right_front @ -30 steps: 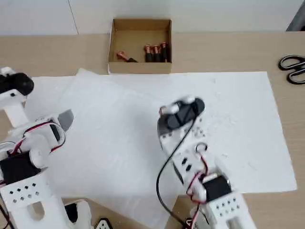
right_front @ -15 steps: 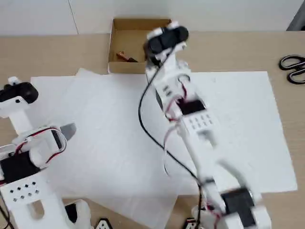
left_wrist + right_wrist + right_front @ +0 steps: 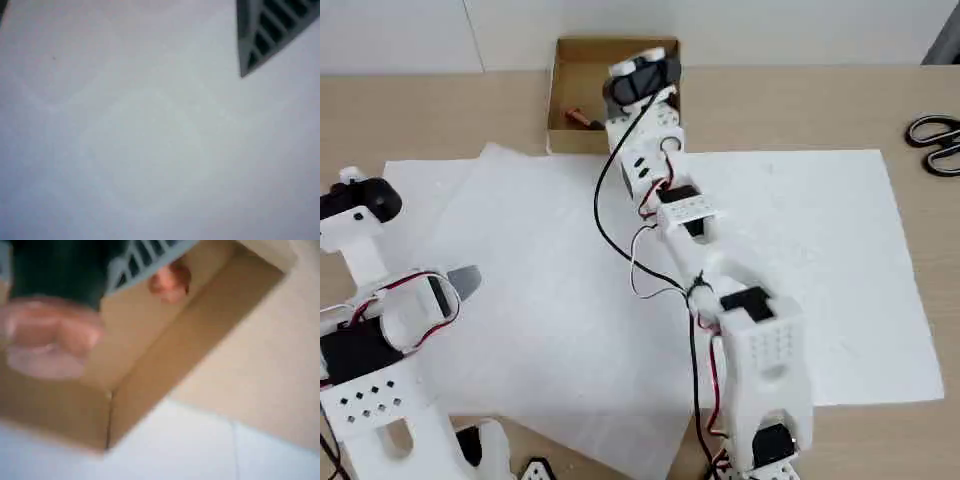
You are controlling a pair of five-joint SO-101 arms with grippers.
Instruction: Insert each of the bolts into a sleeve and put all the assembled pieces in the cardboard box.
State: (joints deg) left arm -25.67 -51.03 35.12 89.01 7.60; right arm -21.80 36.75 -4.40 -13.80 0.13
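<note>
Assembled piece (image 3: 50, 337), dark sleeve on copper bolt, clamped tight in right gripper (image 3: 640, 82) over the cardboard box (image 3: 582, 80).

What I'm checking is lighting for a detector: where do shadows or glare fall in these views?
High view: even light, no glare on the white paper sheet, shadows only faint. Left wrist view: the sheet is evenly lit. Right wrist view: the brown cardboard box has one inner wall darker than its floor.

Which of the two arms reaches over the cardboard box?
The right arm: it extends over the cardboard box; the left arm sits folded at the paper's edge.
</note>
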